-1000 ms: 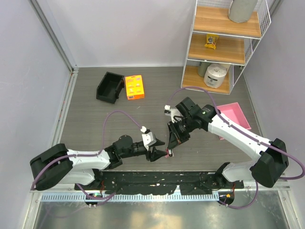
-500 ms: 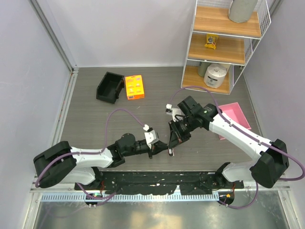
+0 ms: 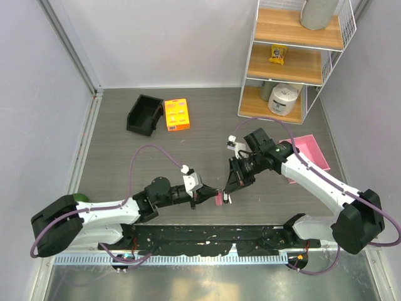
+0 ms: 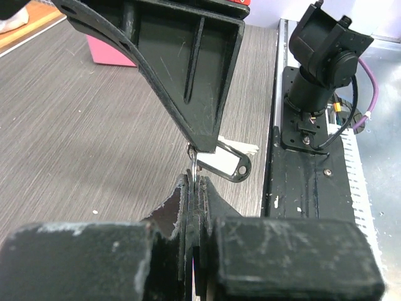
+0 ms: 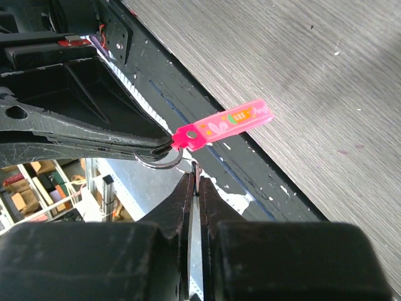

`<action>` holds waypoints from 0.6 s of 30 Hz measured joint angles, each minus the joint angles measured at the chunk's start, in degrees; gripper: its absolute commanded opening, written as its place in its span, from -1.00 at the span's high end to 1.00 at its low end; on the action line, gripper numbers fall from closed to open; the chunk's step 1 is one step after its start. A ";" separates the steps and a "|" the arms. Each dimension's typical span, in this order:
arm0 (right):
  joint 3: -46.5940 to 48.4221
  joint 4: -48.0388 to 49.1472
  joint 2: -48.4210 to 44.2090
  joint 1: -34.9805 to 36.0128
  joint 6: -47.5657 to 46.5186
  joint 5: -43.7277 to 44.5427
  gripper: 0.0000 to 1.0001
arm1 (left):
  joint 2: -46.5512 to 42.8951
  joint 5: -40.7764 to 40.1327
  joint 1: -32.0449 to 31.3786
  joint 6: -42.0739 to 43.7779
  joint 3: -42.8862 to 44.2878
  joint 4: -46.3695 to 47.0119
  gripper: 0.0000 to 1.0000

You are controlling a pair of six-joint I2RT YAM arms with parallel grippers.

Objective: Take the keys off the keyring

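Note:
The keyring is held up between both arms near the table's front edge. It is a pink-red tag (image 5: pixel 229 121) (image 3: pixel 218 199) on a small metal ring (image 5: pixel 161 163). My left gripper (image 3: pixel 210 195) (image 4: pixel 195 182) is shut, its fingers (image 5: pixel 119 141) pinching the ring just beside the tag's hole. My right gripper (image 3: pixel 227 188) (image 5: pixel 196 179) is shut on a thin silvery blade that reaches up to the ring, apparently a key; its head is hidden. In the left wrist view a dark-rimmed, white-faced piece (image 4: pixel 229 164) hangs under the right fingers (image 4: pixel 188 94); I cannot tell what it is.
A black bin (image 3: pixel 145 114) and an orange box (image 3: pixel 177 114) sit at the back left. A pink tray (image 3: pixel 308 153) lies behind the right arm, below the wire shelf (image 3: pixel 294 56). The black mounting plate (image 3: pixel 207 237) runs along the table's front edge.
My left gripper has shut on the ring, having been open a second ago. My right gripper has shifted slightly right and away from the near edge.

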 measured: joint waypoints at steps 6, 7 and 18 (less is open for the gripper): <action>-1.64 2.27 -0.02 0.00 0.72 -0.94 0.90 | -1.33 -0.02 0.00 0.35 -0.37 -1.40 -0.11; -1.66 2.01 -0.07 -0.13 0.72 -0.35 0.90 | -1.51 -0.15 0.00 -0.04 -0.39 -1.20 -0.20; -0.76 -0.74 -1.62 -0.39 0.00 1.77 0.90 | -0.81 -1.31 0.00 -1.64 -1.49 1.29 -0.11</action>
